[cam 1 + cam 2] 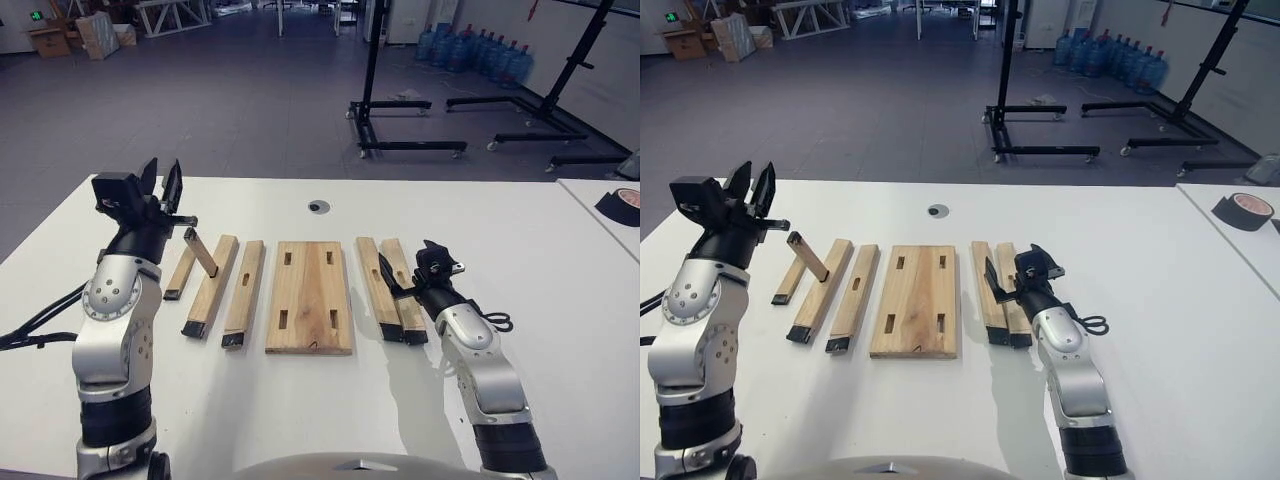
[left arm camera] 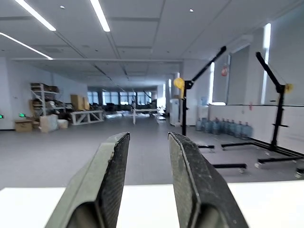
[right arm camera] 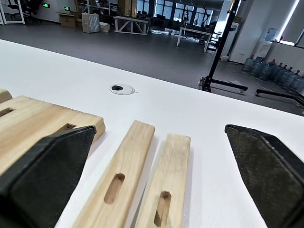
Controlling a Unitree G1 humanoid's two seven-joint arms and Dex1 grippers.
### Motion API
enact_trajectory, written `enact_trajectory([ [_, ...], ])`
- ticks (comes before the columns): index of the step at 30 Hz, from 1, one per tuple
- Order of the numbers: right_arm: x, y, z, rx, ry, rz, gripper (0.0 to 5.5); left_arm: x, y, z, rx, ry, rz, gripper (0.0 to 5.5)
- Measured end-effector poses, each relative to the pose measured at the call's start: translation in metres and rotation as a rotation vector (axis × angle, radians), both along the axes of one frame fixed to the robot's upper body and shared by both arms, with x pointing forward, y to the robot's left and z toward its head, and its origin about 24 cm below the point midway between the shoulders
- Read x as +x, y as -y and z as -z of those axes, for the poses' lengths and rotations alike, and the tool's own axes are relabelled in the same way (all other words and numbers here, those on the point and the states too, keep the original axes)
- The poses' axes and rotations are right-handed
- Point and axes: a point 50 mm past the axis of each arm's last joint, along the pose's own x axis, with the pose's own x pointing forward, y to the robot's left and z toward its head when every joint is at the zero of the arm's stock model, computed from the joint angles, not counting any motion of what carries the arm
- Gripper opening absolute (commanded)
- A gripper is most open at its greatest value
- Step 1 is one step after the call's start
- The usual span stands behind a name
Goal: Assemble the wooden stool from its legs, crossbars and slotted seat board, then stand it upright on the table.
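Left gripper (image 1: pixel 165 170): fingers parted, empty, raised; standing crossbar (image 1: pixel 201 252) just beside it, on its right.
Right gripper (image 1: pixel 408 262): fingers spread, empty, low over two slotted legs (image 3: pixel 127 156).
Slotted seat board (image 1: pixel 308 295): flat between both grippers.

On my table (image 1: pixel 520 240) the seat board (image 1: pixel 309 296) lies in the middle. To its left lie the inner left leg (image 1: pixel 243 293), the outer left leg (image 1: pixel 211 286) and the flat crossbar (image 1: pixel 180 276), with the other crossbar (image 1: pixel 200 252) standing up in the outer left leg's slot. To its right, the inner right leg (image 3: pixel 130 152) and the outer right leg (image 3: pixel 173 156) lie side by side. The cable port (image 1: pixel 319 207) sits behind the board.
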Motion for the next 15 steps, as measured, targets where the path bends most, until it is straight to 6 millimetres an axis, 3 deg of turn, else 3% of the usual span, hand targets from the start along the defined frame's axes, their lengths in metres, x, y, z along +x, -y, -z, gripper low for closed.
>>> enact_trajectory([
  [4, -0.003, 0.001, 0.000, 0.000, 0.001, 0.017, 5.00, -0.028, 0.010, 0.047, -0.047, -0.228, 0.172, 1.46],
  [7, -0.005, 0.002, 0.000, 0.000, 0.004, 0.023, 5.00, -0.041, 0.008, 0.076, -0.108, -0.383, 0.191, 1.95],
  [10, -0.005, 0.002, -0.001, 0.000, 0.007, 0.024, 5.00, -0.044, 0.003, 0.101, -0.160, -0.507, 0.128, 2.40],
  [15, -0.006, 0.001, -0.001, -0.005, 0.004, 0.020, 5.00, -0.038, -0.009, 0.122, -0.118, -0.665, -0.001, 3.28],
])
